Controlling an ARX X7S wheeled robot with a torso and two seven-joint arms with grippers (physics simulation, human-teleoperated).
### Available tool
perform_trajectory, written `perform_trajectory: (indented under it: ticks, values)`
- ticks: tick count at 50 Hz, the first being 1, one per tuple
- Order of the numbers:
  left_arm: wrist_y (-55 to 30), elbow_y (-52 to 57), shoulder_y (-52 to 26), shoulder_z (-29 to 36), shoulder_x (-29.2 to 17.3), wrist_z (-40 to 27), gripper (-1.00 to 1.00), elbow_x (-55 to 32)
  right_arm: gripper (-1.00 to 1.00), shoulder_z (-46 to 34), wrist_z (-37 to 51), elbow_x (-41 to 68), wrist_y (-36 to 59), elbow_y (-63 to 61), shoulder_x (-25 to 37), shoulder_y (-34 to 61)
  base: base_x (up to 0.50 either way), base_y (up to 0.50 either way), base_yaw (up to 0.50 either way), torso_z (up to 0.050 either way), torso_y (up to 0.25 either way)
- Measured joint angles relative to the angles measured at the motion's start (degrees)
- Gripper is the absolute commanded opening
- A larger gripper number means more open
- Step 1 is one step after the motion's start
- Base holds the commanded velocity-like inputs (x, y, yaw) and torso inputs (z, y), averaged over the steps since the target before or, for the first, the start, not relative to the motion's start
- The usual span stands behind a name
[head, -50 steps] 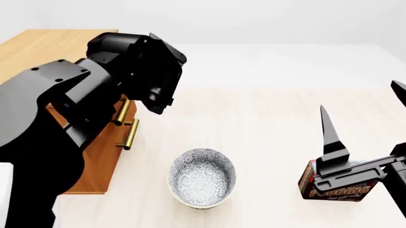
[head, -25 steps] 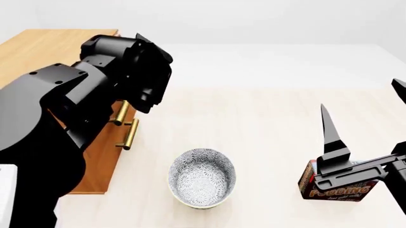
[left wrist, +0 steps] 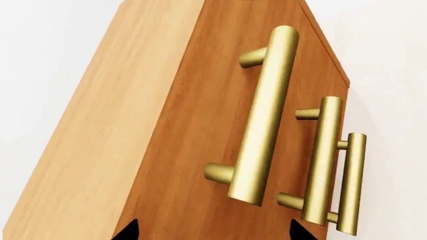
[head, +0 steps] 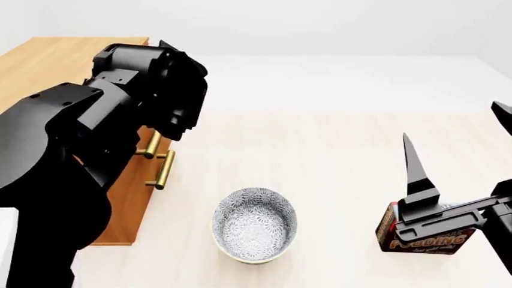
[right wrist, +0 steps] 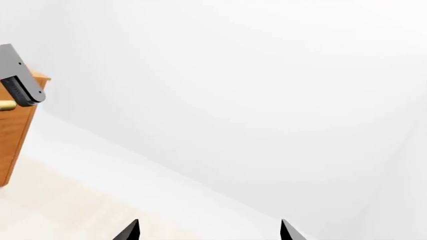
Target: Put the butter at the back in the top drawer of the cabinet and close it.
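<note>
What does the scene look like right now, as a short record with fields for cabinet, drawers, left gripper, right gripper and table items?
cabinet: honey-brown wood, at the table's left
drawers: all three look shut
top drawer handle: brass bar, ungrasped
left gripper: open, facing the handles, apart from them
right gripper: open, holding nothing
table items: patterned bowl, pudding box
butter: not in view

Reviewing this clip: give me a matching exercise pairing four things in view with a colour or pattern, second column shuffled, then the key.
Things:
1. cabinet
2. bowl
3. pudding box
4. top drawer handle

Descriptions:
A. brass bar
B. dark brown with lettering
C. honey-brown wood
D. grey and white pattern

Pairs: 1-C, 2-D, 3-B, 4-A
</note>
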Motion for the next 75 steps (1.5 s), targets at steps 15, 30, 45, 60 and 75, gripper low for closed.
perform_trajectory:
  ticks: [15, 30, 45, 60, 75]
  values:
    - [-0.5, -1.5, -1.0, -0.7, 0.0, 4.8, 1.0, 1.3, 1.0, -1.8, 0.5, -3.2, -2.1, 0.0, -0.1, -2.5, 0.0, 0.01, 0.01, 0.0, -0.005]
    - [-0.1, -1.2, -4.4, 3.3, 0.0, 17.3, 1.0, 0.3, 1.0, 0.2, -1.2, 0.0, -1.1, -0.1, 0.1, -0.2, 0.0, 0.0, 0.0, 0.0, 0.0]
    - [0.9, 13.0, -6.9, -0.4, -4.8, 18.5, 1.0, -6.5, 1.0, 0.5, -1.2, 0.2, -1.4, -0.1, 0.2, -0.1, 0.0, 0.0, 0.0, 0.0, 0.0]
    - [5.4, 47.4, -4.0, -11.5, -21.1, 5.2, 1.0, -20.0, 1.0, 0.0, -0.4, 0.2, -5.1, -0.1, 0.2, -0.9, 0.0, 0.0, 0.0, 0.0, 0.0]
    - [15.5, 78.1, 5.1, -21.2, -37.2, 0.7, 1.0, -22.4, 1.0, -4.1, 1.7, -6.4, -15.1, -0.1, 0.2, -5.4, 0.0, 0.0, 0.0, 0.0, -0.001]
